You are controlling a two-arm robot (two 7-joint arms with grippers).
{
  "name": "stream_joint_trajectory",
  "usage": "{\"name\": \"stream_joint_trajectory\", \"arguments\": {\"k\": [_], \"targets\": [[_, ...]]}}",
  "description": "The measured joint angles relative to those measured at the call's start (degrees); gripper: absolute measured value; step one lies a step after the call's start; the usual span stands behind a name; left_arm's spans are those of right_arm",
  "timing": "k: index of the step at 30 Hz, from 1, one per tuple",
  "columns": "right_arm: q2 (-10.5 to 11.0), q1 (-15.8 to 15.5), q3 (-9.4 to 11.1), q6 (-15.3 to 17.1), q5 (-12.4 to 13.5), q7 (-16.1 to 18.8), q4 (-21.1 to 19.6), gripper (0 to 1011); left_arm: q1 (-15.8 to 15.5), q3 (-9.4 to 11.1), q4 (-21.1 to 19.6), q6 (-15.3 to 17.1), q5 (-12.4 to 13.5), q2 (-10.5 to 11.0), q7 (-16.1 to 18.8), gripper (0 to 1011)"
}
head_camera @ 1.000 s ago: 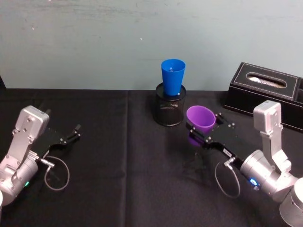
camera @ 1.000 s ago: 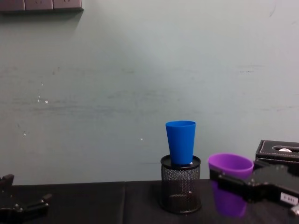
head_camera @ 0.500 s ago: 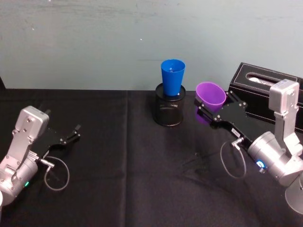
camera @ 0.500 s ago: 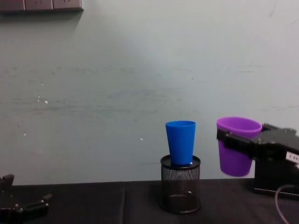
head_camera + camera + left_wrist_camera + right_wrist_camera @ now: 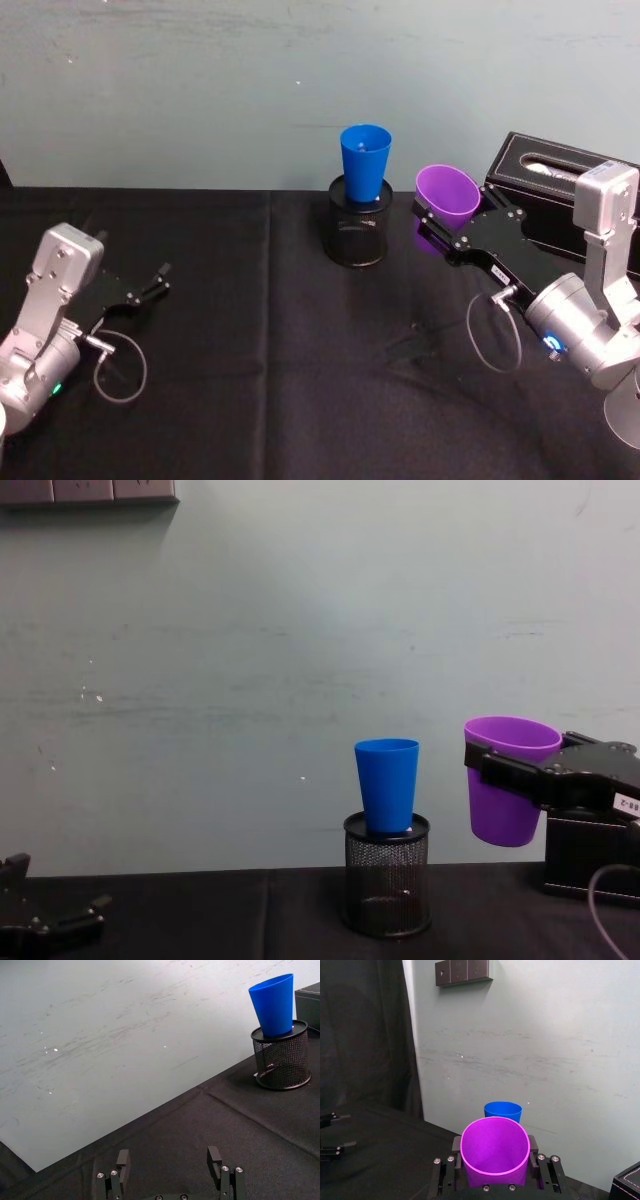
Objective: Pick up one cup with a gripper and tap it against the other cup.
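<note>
The right pincer [image 5: 452, 216], clamped on the purple cup [image 5: 505, 785], held it aloft near the blue cup [image 5: 387, 785] standing on the mesh pen holder [image 5: 387, 875], seemingly at the approach step, the tap calling for a gentle leftward nudge; the left pincer [image 5: 157, 280] sat parted, idle, low over the table [image 5: 300, 350].

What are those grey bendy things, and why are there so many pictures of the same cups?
Those are a robot's two arms. Each ends in a pincher called an end effector. Four cameras took the pictures: one on its head looking down, one on its chest looking forward, and one on each wrist. The right end effector holds a purple cup in the air, beside a blue cup standing on a black mesh pen holder. The left end effector is open and empty, low at the left of the black table. A black box sits at the back right.
</note>
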Motion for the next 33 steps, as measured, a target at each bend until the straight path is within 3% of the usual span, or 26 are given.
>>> {"name": "stream_joint_trajectory", "arguments": {"k": [26,33], "targets": [[-0.16,0.09,-0.01,0.01,0.19,0.00,0.31,735,0.00,0.00,0.00,0.00,0.00,0.00,0.00,1011],[-1.47,5.16,-0.32,0.40,0.67,0.81,4.06,734,0.00,0.00,0.00,0.00,0.00,0.00,0.00,1011]]}}
